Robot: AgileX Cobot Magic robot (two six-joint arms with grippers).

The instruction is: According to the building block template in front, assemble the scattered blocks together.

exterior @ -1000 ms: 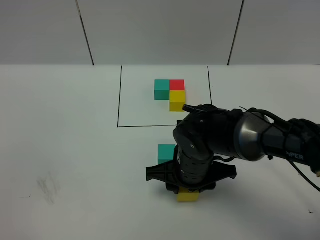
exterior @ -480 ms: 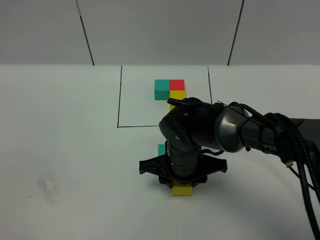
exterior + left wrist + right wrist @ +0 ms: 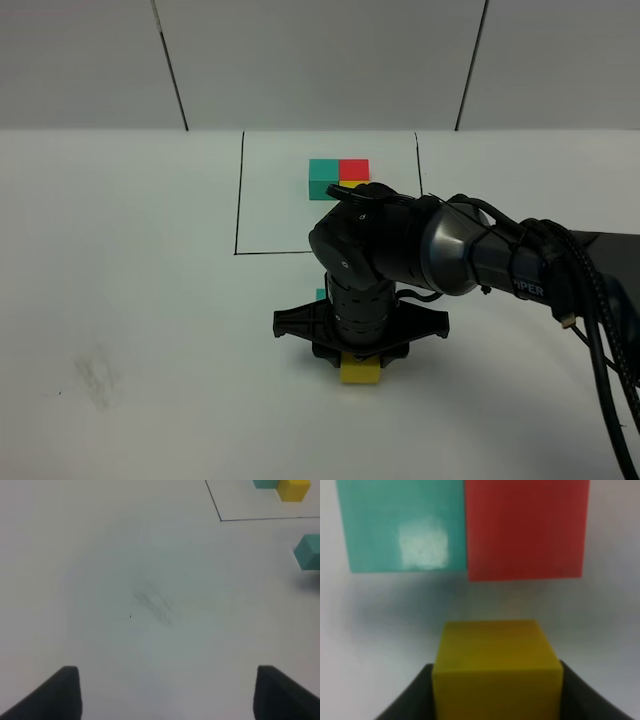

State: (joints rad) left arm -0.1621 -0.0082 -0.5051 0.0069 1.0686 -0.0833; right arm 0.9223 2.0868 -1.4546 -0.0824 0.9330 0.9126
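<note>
The template is framed by a black line (image 3: 238,200): its teal cube (image 3: 322,178) and red cube (image 3: 353,168) show, and its yellow cube (image 3: 352,185) is mostly hidden by my right arm. My right gripper (image 3: 360,360) is shut on the loose yellow cube (image 3: 360,373). In the right wrist view the yellow cube (image 3: 495,660) sits between the fingers (image 3: 405,702), a small gap short of the loose teal cube (image 3: 402,525) and red cube (image 3: 525,527), which touch side by side. In the high view only a sliver of the loose teal cube (image 3: 320,294) shows. My left gripper (image 3: 167,695) is open and empty.
The left wrist view shows the loose teal cube (image 3: 307,552) at its edge, a corner of the black frame line (image 3: 220,519) and a grey smudge (image 3: 152,602) on the white table. My right arm's cable (image 3: 600,340) trails off to the right.
My right gripper has moved left and slightly farther away with the yellow cube, closer to the loose teal and red cubes. The arm now hides more of the loose teal cube and the template's yellow cube.
</note>
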